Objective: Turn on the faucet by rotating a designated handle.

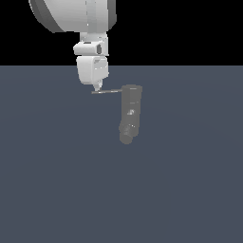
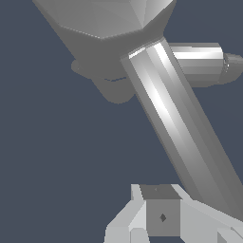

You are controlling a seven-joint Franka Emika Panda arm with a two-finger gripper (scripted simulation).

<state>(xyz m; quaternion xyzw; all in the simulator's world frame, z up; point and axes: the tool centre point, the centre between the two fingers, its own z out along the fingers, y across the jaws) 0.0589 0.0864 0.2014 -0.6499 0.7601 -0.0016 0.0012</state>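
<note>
- The faucet (image 1: 130, 114) stands near the middle of the flat grey floor (image 1: 190, 190), a dull-grey column with its bent spout end toward the near side in the exterior view.
- The handle (image 1: 107, 91) is a thin rod that sticks out from the faucet's top toward the exterior view's left.
- The gripper (image 1: 97, 88) hangs from the arm (image 1: 71, 14) directly over the free tip of the handle; its fingertip appears to touch or sit just beside the rod.
- In the wrist view the handle (image 2: 178, 128) fills the frame as a long bright bar, with the faucet (image 2: 199, 59) body behind it and the gripper (image 2: 161, 216) close to the bar's end.
- Finger state: the exterior view shows one narrow tip, which suggests the fingers are together, but neither view shows the gap clearly; it cannot be told.
- Step in hand, as judged: contact at the handle tip is set up and the turning push is about to begin or only just under way. The handle's start position is not known, so progress cannot be read.
- The next move calls for a sideways push along an arc about the faucet's axis, keeping the fingertip low enough not to slip over the rod.
- Open room: the floor around the faucet carries nothing else, so the handle sweep looks free on both sides. The only body to avoid is the column itself.
</note>
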